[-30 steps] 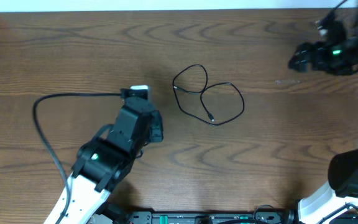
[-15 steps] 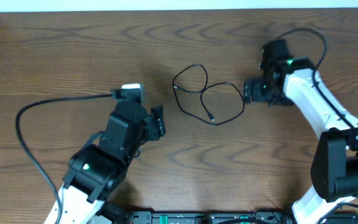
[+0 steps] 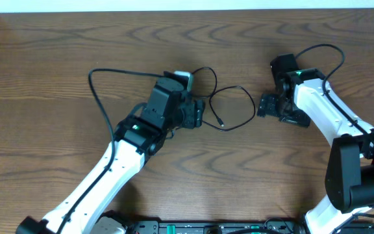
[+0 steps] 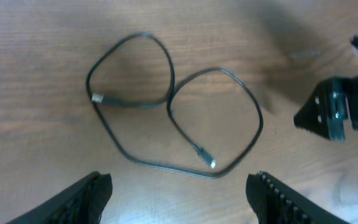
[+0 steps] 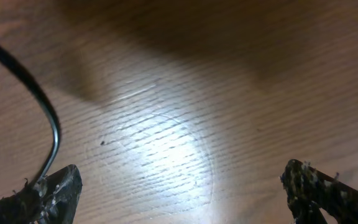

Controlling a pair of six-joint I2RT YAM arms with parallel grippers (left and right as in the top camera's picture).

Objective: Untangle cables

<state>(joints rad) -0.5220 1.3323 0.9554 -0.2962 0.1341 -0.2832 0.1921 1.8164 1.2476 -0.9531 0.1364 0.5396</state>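
I have the cable [image 4: 168, 99] lying flat on the bench [image 3: 76, 52], near the middle, between the two arms. It is one thin black cord laid in two loops that meet at a crossing, with a pale plug [image 4: 97, 98] on one end and a small tip [image 4: 211, 163] on the other, which rests inside the farther loop.

My left end effector [image 4: 180, 186] hangs over the loops, released, its fingers [image 4: 89, 196] spread wide and holding nothing. From overhead, the left end effector [image 3: 199, 116] covers part of the nearer loop.

My right end effector [image 5: 182, 180] is also released, low over the bench just beside the outer loop. In its wrist view a strand of the cable [image 5: 53, 124] curves down to one fingertip [image 5: 45, 193]; I cannot tell whether they touch. Nothing lies between its jaws but bare wood.
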